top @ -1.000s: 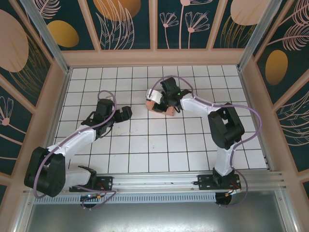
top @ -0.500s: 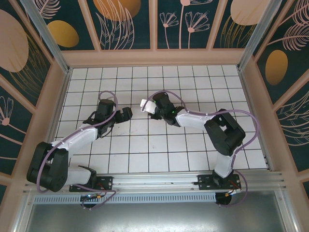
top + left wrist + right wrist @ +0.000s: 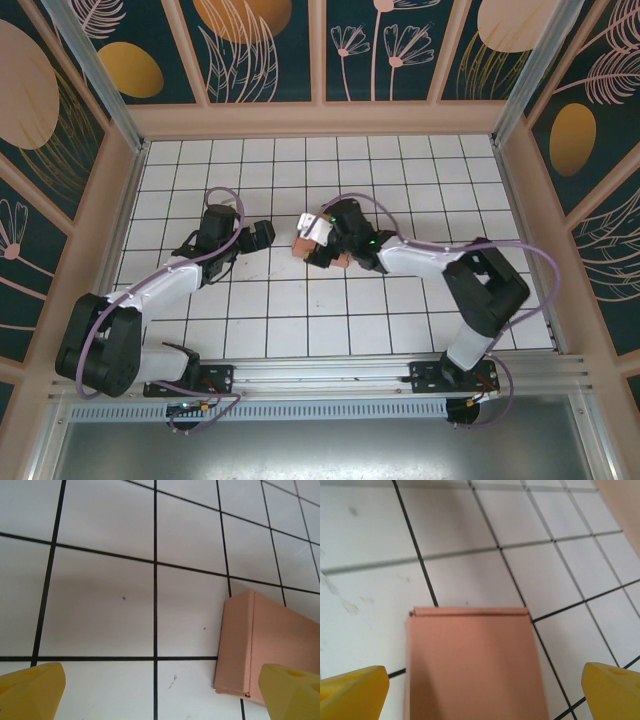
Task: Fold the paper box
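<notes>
The paper box (image 3: 472, 665) is a closed salmon-pink rectangular box lying flat on the white tiles. My right gripper (image 3: 482, 690) hangs over it, open wide. Its yellow fingertips (image 3: 352, 690) stand off either long side with tile showing in the gaps. From above, the box (image 3: 299, 246) pokes out on both sides of the right gripper (image 3: 318, 248) near the floor's middle. My left gripper (image 3: 258, 235) is open about a tile to the left of the box, holding nothing. In the left wrist view the box's end (image 3: 260, 645) lies just inside the right fingertip (image 3: 292, 692).
The floor (image 3: 300, 320) is a white tile grid with black lines, fenced by wooden walls (image 3: 320, 120) at the back and both sides. An aluminium rail (image 3: 330, 385) carrying both arm bases runs along the near edge. Bare tiles lie all round the box.
My right gripper carried the box a short way toward the near side and opened. The box now rests on the tiles. The left arm has stayed put.
</notes>
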